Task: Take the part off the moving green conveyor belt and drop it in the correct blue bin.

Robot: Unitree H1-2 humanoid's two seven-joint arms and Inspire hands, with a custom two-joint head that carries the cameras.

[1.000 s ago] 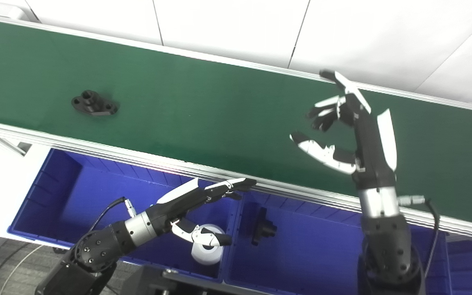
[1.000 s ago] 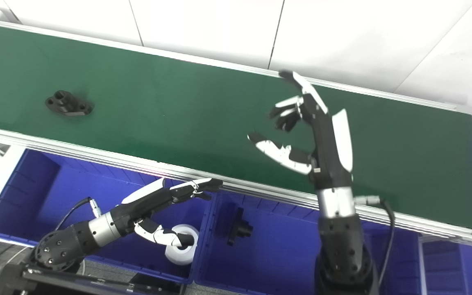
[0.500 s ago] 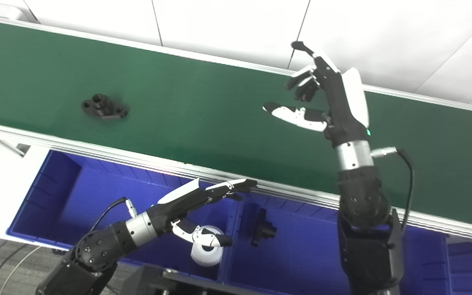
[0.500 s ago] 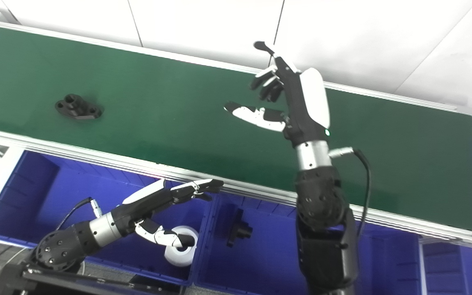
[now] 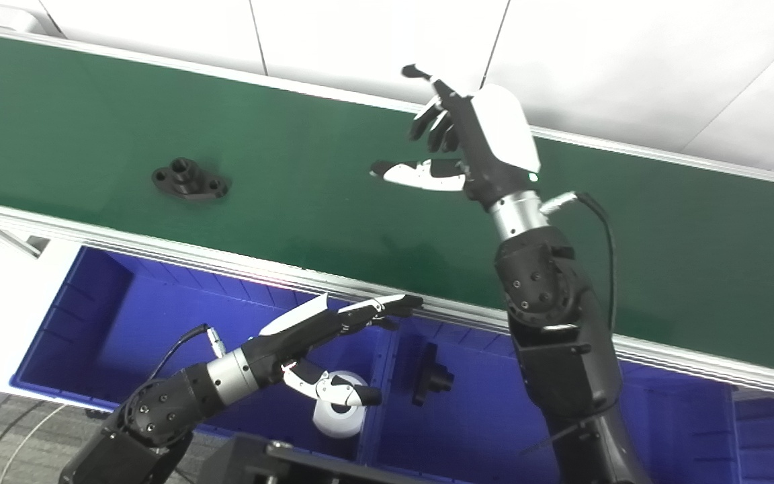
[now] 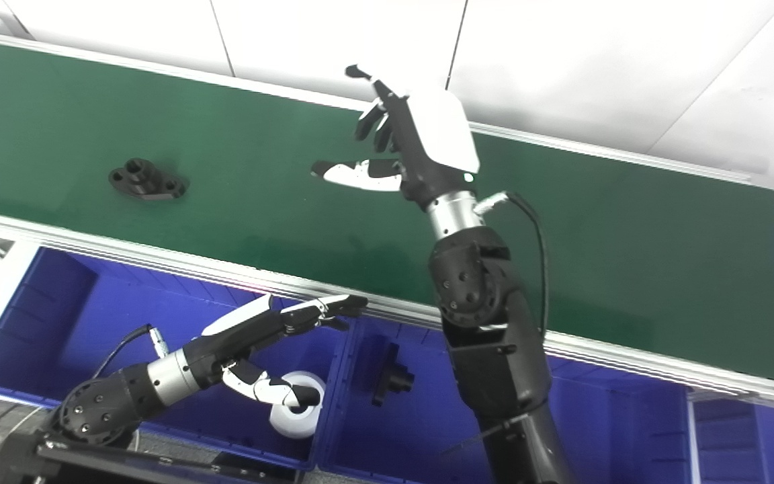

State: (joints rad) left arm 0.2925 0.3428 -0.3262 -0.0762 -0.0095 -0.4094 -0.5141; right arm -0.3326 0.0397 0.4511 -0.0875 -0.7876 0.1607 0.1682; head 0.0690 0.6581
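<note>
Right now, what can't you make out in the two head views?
- Black part in the middle blue bin: dark and small, shape unclear, both views.
- White part: left hand overlaps it; contact unclear.
- Right-hand blue bin: cut off by the frame edge; contents unseen.
- Bore of the black flange on the conveyor belt: too small.

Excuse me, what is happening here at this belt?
A humanoid robot sorts parts. Its right hand hangs open above the green belt, holding nothing. A black part lies on the belt to its left. The left hand is open over a blue bin that holds a white part.
</note>
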